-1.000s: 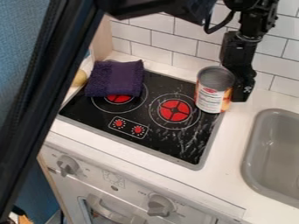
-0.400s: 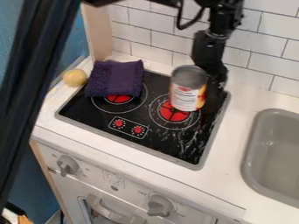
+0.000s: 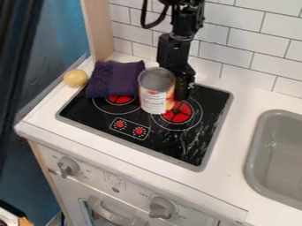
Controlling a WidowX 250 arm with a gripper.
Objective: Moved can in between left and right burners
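Note:
The black gripper (image 3: 182, 88) hangs over the stovetop, directly behind and to the right of the can (image 3: 154, 95). Its fingers are partly hidden by the can, which is against it. Upright, the can has a grey top and a white and orange label. It appears between the left burner (image 3: 120, 99) and the right burner (image 3: 179, 115), overlapping the left edge of the right burner's rings. Whether its base touches the glass I cannot tell.
A folded purple cloth (image 3: 115, 79) covers the back of the left burner, close to the can's left. A yellow round object (image 3: 75, 78) lies on the counter at left. The grey sink (image 3: 277, 154) is at right, the tiled wall (image 3: 247, 42) behind.
The arm and the can have moved together to the left, from the stovetop's right edge, past the right burner, to the spot between the burners. The cloth has not moved.

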